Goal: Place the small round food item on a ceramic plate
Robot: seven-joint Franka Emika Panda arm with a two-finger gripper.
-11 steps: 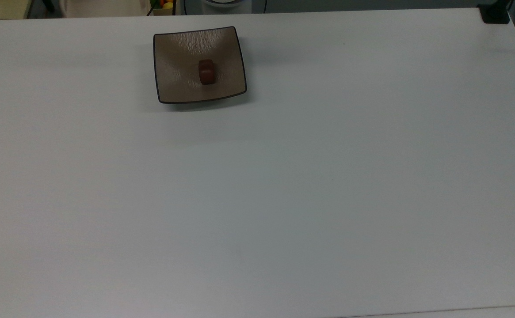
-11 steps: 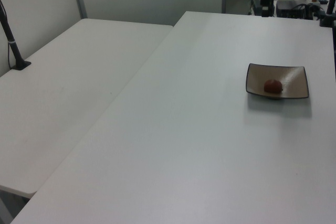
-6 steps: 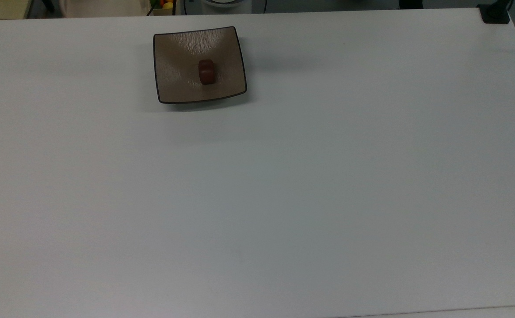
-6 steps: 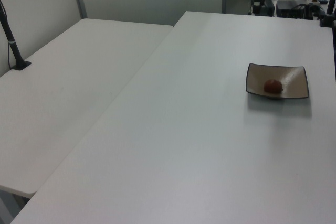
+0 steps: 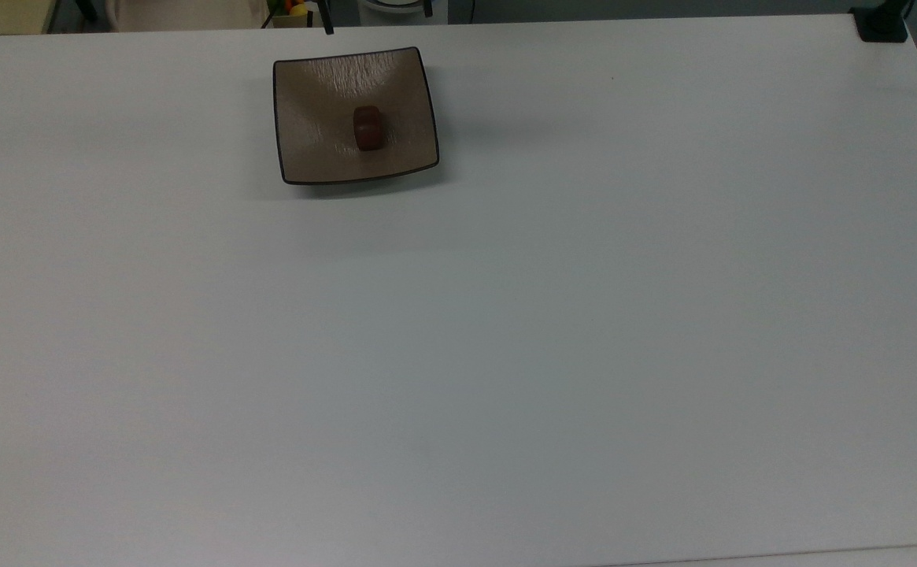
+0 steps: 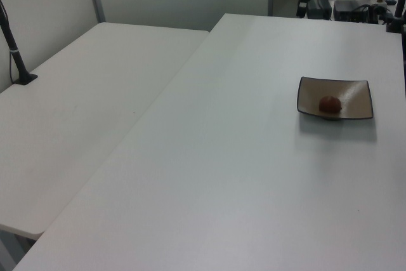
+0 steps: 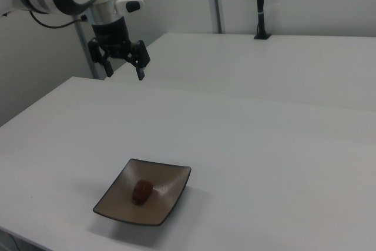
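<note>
Now jaws raised, open, food item [image 5: 368, 128] unmoved on plate [image 5: 316, 150]

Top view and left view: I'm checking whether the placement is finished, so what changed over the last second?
The gripper's dark fingertips have come into sight at the top view's upper edge, beyond the ceramic plate. The small round food item lies on the plate as before; neither has moved.
</note>
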